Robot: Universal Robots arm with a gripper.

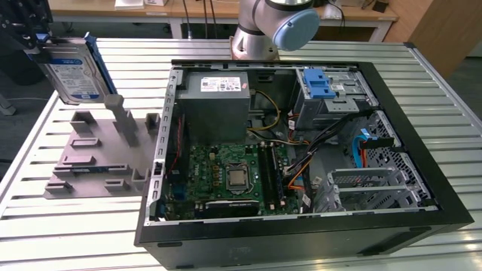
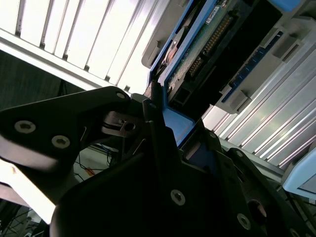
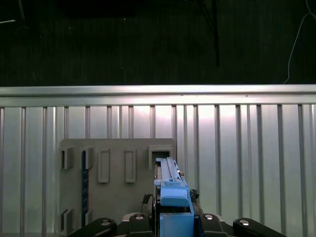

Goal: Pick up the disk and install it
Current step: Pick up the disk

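At the exterior view's left, you have the gripper [image 1: 36, 40] pinching the disk [image 1: 73, 70] by its blue frame. The disk hangs on edge above the grey stand [image 1: 94, 152] on the desk [image 1: 68, 226], probably so that it stays free of the stand's slots. Further right, the open computer case [image 1: 301, 147] lies flat, and its empty metal drive cage, at the near right, looks like the place meant for the disk.

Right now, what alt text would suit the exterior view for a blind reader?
The hand holds the disk above a grey fixture plate; on the exterior view's right, an open computer case lies on the slatted table.
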